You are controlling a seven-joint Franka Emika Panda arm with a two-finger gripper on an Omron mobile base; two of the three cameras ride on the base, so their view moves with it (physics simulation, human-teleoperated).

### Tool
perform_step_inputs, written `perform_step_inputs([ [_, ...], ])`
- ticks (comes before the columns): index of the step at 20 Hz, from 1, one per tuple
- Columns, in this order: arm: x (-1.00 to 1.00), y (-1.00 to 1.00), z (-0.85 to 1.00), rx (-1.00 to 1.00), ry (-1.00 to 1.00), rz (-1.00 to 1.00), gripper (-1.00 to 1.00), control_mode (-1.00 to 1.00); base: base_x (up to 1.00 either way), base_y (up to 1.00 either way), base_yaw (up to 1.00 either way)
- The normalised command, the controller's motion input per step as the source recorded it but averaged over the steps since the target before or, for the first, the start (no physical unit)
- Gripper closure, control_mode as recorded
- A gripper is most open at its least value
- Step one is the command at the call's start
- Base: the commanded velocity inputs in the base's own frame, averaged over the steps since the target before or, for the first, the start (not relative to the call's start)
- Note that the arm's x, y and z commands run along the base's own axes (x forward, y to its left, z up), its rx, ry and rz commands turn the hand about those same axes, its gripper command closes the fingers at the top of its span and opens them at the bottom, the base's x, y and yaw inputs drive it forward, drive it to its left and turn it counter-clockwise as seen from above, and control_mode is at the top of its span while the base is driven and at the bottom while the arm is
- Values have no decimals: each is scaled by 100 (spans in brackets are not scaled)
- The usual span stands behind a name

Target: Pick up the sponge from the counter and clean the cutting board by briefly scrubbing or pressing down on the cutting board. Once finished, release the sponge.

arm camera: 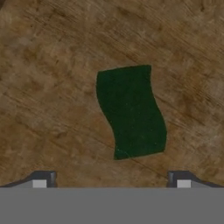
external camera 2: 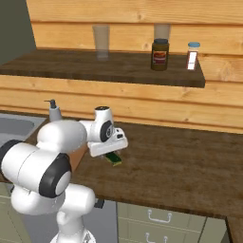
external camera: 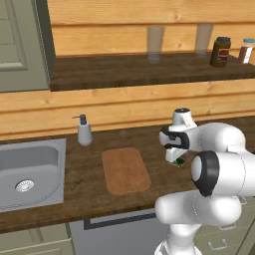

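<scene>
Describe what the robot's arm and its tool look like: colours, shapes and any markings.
The arm is glossy white, built of fat rounded segments with dark disc-shaped joint caps. Its tool has a white blocky body and two small dark finger tips with pale grey pads. No cables or markings are visible.

arm: glossy white rounded shells | joints: dark rings | claw: dark tips (grey pads)

The white arm is bent forward and down. The gripper is pointed straight down over the sponge, fingers spread wide, nothing held.
</scene>
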Motion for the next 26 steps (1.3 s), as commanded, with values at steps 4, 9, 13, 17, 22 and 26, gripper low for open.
perform_step_inputs([
  [4,14,-12,-37,0,-2,0,-100,-100,0,0,0],
  [9,11,-6,-15,0,0,0,-100,-100,0,0,0],
  [13,3,0,-17,0,0,0,-100,-100,0,0,0],
  [17,0,0,-20,0,0,0,-100,-100,0,0,0],
  [22,6,0,-11,0,0,0,-100,-100,0,0,0],
  [26,3,0,-5,0,0,0,-100,-100,0,0,0],
])
